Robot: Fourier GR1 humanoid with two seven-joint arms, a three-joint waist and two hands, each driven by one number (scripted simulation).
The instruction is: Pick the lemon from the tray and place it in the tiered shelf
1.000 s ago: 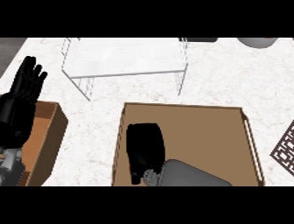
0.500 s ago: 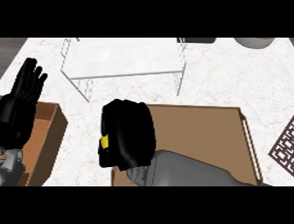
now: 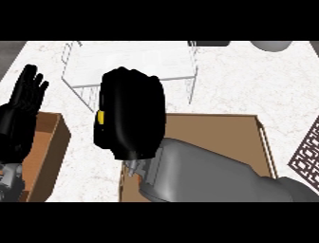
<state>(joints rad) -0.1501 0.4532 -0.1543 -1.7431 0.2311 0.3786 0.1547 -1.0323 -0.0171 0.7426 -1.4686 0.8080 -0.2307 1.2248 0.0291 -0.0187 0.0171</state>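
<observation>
Now, right hand (image 3: 131, 116): we curl it round the lemon (image 3: 100, 117), between tray (image 3: 250, 130) and tiered shelf (image 3: 131, 64).
Left hand (image 3: 18, 116): open, counter's left edge.

We see two glossy black hands, the left hand (image 3: 16, 118) and right hand (image 3: 131, 114), on smooth grey forearms; wrist details seem unclear.

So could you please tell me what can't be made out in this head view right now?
- Lemon: only a yellow sliver shows; the right hand curled round it hides the rest.
- Tray: its near part is covered by the right forearm.
- Tiered shelf: the right hand hides part of its front edge; lower tiers are not visible.
- Left hand: open at the left; its forearm is cut by the edge.
</observation>
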